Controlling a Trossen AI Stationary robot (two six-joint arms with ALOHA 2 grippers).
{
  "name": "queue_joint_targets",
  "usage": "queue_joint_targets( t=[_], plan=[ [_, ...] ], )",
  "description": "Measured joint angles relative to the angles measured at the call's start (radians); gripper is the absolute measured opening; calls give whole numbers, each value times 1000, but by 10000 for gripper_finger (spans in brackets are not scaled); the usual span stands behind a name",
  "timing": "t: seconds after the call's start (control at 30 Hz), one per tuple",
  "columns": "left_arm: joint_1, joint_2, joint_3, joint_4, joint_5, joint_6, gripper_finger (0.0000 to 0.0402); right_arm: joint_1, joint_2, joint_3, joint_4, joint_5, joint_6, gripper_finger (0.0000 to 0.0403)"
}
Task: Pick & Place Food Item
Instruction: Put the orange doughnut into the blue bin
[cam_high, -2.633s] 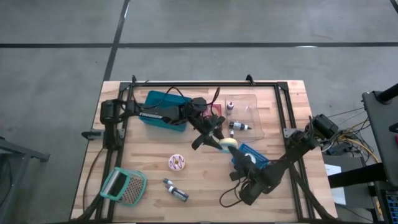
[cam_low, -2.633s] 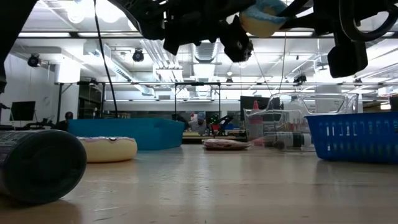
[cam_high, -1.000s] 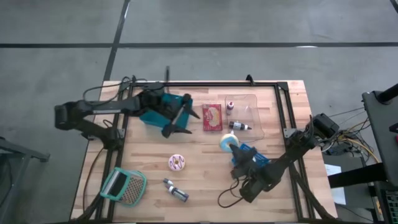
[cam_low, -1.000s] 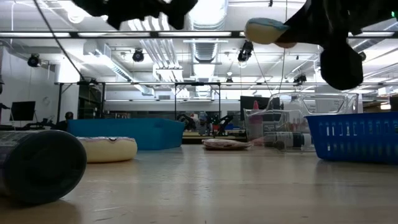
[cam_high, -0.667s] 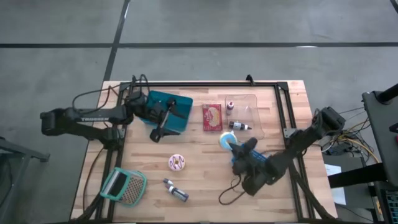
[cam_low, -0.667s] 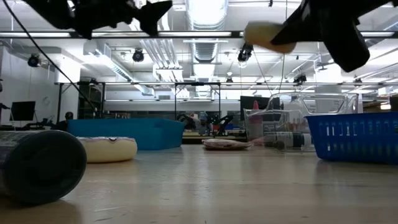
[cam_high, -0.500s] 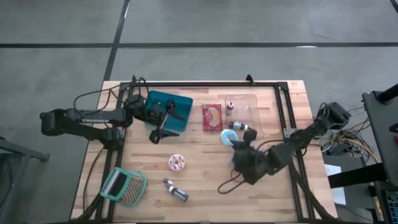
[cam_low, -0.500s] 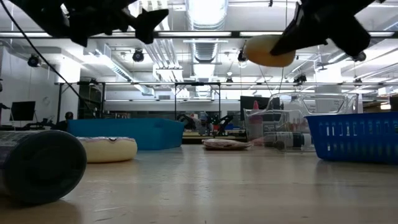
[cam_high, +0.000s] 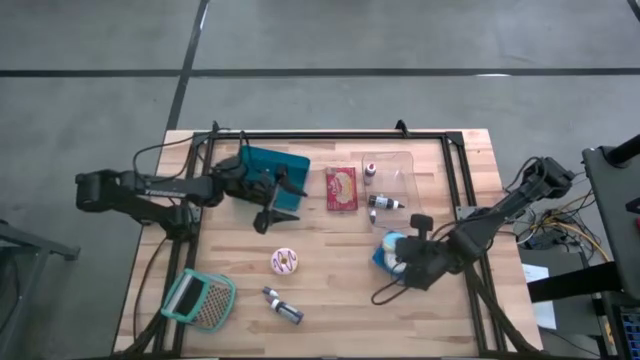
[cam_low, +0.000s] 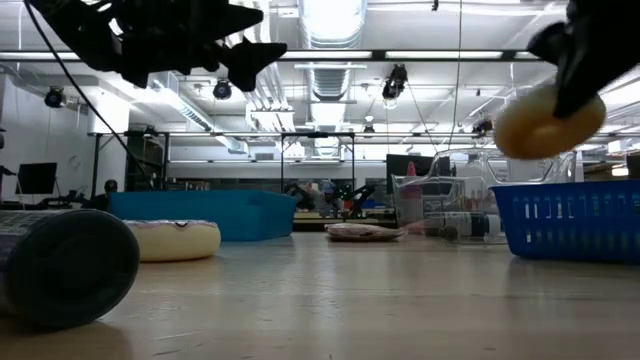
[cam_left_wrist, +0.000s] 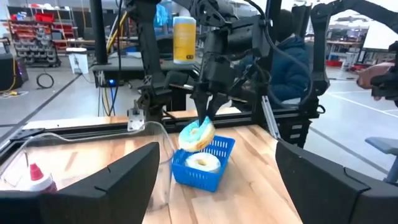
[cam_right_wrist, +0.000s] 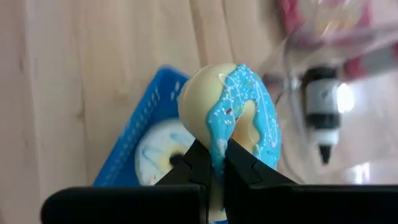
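My right gripper (cam_high: 405, 250) is shut on a blue-iced donut (cam_high: 393, 243) just above a small blue basket (cam_left_wrist: 211, 173). The held donut also shows in the right wrist view (cam_right_wrist: 233, 112), the left wrist view (cam_left_wrist: 196, 135) and the low view (cam_low: 548, 122). A white-iced donut (cam_left_wrist: 202, 162) lies in the basket. My left gripper (cam_high: 268, 212) is open and empty, in the air by the teal bin (cam_high: 272, 172). A pink-iced donut (cam_high: 285, 262) lies flat on the table. My right gripper pinches the donut's ring at the part nearest the wrist (cam_right_wrist: 214, 142) between its two fingers, one on the plain side and one on the iced side. The fingers (cam_left_wrist: 208, 112) come from above, pointing down. The donut hangs on edge below them, clear of the basket.
A red food packet (cam_high: 341, 188) and a clear tray (cam_high: 400, 170) with small bottles lie at the far middle. A dark bottle (cam_high: 282, 306) and a teal grater-like tool (cam_high: 198, 300) lie near the front left. A black frame (cam_high: 330, 135) rims the table.
My right gripper has carried the blue-iced donut toward the table's right and near edges and down, from beside the basket to over it. The donut has turned from nearly flat to on edge in the hold. My left gripper has moved away to near the teal bin, opening wider.
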Motion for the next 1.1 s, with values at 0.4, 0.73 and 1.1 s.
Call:
queue_joint_targets(
  t=[0.4, 0.73, 1.1],
  plan=[
    [-3, 11, 19, 30, -9, 14, 328, 3, 185, -2, -3, -97, 14, 8],
    [-3, 10, 20, 38, -16, 15, 328, 2, 233, 4, 2, -151, -15, 28],
    [-3, 10, 20, 42, -16, 31, 328, -1, 222, 53, 22, -210, -14, 125]
  ],
)
